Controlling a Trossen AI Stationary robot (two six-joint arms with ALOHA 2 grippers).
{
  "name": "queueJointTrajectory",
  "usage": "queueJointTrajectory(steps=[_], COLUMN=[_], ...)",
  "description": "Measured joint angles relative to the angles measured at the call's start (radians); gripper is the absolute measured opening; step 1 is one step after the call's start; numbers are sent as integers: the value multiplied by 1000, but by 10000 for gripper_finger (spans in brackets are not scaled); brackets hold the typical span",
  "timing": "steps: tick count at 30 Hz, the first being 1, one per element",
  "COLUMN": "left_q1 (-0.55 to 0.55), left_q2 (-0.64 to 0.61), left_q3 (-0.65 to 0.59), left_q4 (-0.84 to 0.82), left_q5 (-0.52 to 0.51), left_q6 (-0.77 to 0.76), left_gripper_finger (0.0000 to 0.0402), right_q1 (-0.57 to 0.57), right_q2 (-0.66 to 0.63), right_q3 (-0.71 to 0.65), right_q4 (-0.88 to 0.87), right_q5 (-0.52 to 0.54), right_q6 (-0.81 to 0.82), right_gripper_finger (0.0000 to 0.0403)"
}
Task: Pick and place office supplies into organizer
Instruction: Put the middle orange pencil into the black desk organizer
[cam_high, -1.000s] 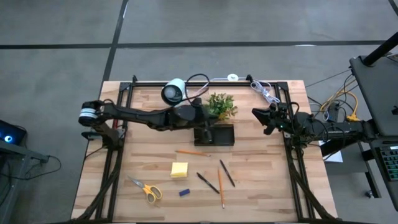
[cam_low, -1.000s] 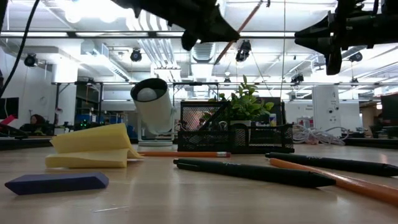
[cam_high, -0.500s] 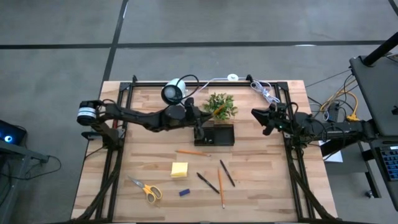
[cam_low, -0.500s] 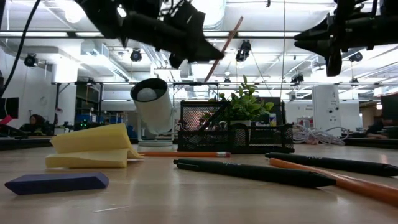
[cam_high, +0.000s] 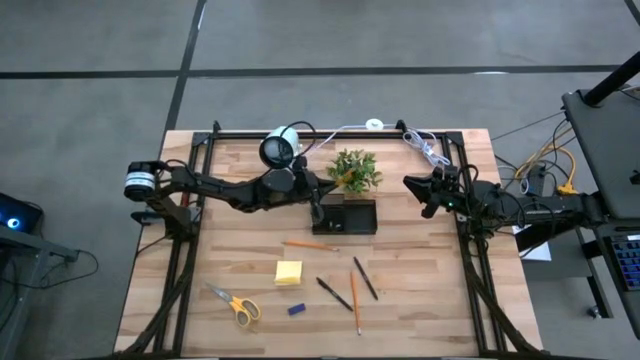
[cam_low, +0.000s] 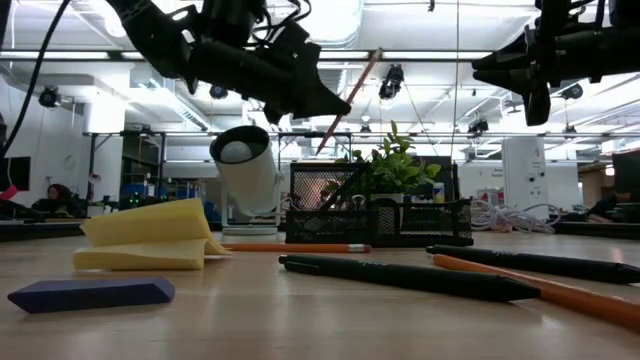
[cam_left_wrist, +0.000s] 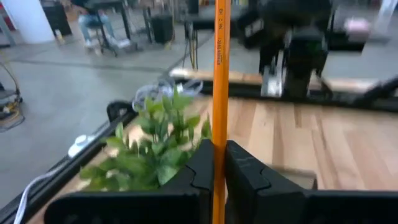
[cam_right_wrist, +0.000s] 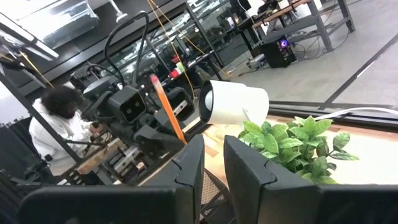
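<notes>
Step in hand: the place half of one pick-and-place. The left pincer (cam_low: 335, 105) hangs above the bench (cam_high: 420, 300), pinching a thin orange pencil (cam_left_wrist: 219, 93); its fingers (cam_left_wrist: 202, 171) are pressed tight on the shaft. The pencil tilts, free end rising up and away from the pincer, over the green potted plant (cam_high: 355, 170).

The black mesh organizer tray (cam_high: 348, 217) sits on the bench just below and beside the pincer, right in front of the plant. The white round desk lamp stands nearby. Tray vs pincer: close, but apart, w/ the pencil clear of the mesh and not yet in any compartment.

Next move, as I judge it: line the pencil's lower end over a tray compartment, lower it in, then let go. The tilt needs watching, since the tip could snag the mesh wall or brush the plant leaves.

Right pincer (cam_high: 428, 195) waits in the air near the bench's right edge, well apart from the tray, holding nothing; fingers narrowly parted, approx. parallel.

Still loose on the bench: another orange pencil (cam_high: 308, 245), yellow sticky-note pad (cam_high: 288, 272), yellow-handled scissors (cam_high: 233, 304), small blue block (cam_high: 296, 309), two dark pens (cam_high: 335, 293), one more orange pencil (cam_high: 355, 301).
</notes>
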Motion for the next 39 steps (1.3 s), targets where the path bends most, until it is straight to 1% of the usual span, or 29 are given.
queueJointTrajectory(steps=[3,6,11,16,21,26,39], left_q1=[6,11,10,15,15,15,19], left_q2=[0,0,0,1,55,98,150], left_q3=[-38,-57,-76,-90,-90,-90,-98], left_q4=[98,98,120,128,200,207,210], left_q5=[1,2,21,18,44,46,60], left_q6=[-27,-21,-64,-71,-74,-99,-99], left_gripper_finger=[4,4,4,4,4,4,4], right_q1=[0,0,0,0,0,0,0], right_q2=[0,0,0,0,7,12,12], right_q3=[0,0,0,0,0,0,0], right_q4=[0,0,0,0,-1,4,6], right_q5=[0,0,0,0,3,2,2], right_q6=[0,14,18,19,19,32,53], right_gripper_finger=[52,52,52,52,52,52,52])
